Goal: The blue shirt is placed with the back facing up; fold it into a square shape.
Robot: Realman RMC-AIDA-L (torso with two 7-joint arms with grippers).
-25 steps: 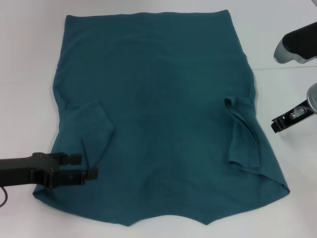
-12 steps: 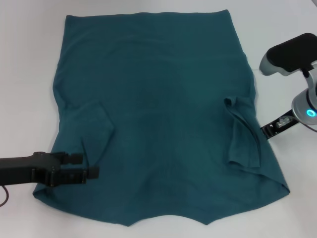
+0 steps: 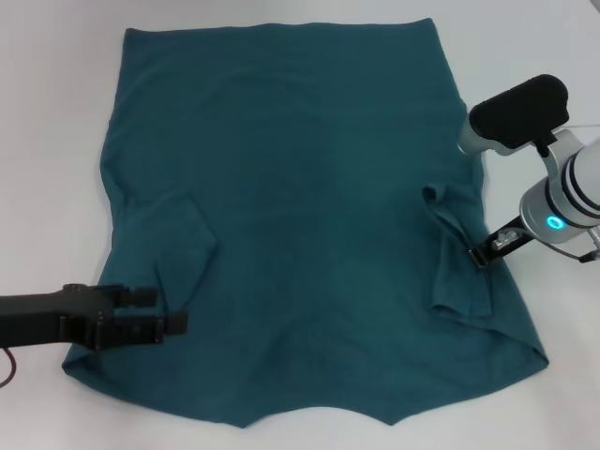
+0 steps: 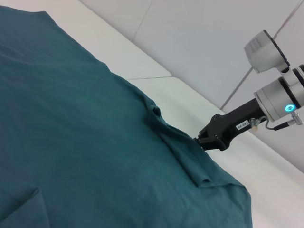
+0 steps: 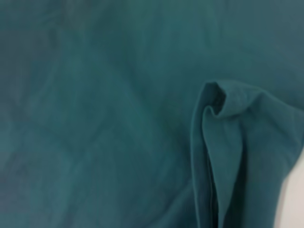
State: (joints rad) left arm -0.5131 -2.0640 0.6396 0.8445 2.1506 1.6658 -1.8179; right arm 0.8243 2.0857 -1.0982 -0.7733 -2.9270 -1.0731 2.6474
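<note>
The right gripper (image 3: pixel 480 255) sits at the middle right of the head view, its dark tip at the edge of the blue shirt (image 3: pixel 300 206) beside the folded-in right sleeve (image 3: pixel 459 258); whether its fingers are apart or together cannot be told. The left gripper (image 3: pixel 159 314) lies at the lower left of that view, over the shirt's lower left part just below the folded-in left sleeve (image 3: pixel 183 248), its two dark fingers (image 3: pixel 173 323) held wide apart with nothing seen between them.

There is one shirt, two sleeves and two grippers. The left wrist view shows the right gripper (image 4: pixel 209 140) from the side, its tip low against the cloth. The right wrist view shows only cloth, with the sleeve (image 5: pixel 228 142) doubled into a raised fold.

The shirt is plain dark teal, spread flat across the white counter (image 3: pixel 56 112), filling most of the head view.
</note>
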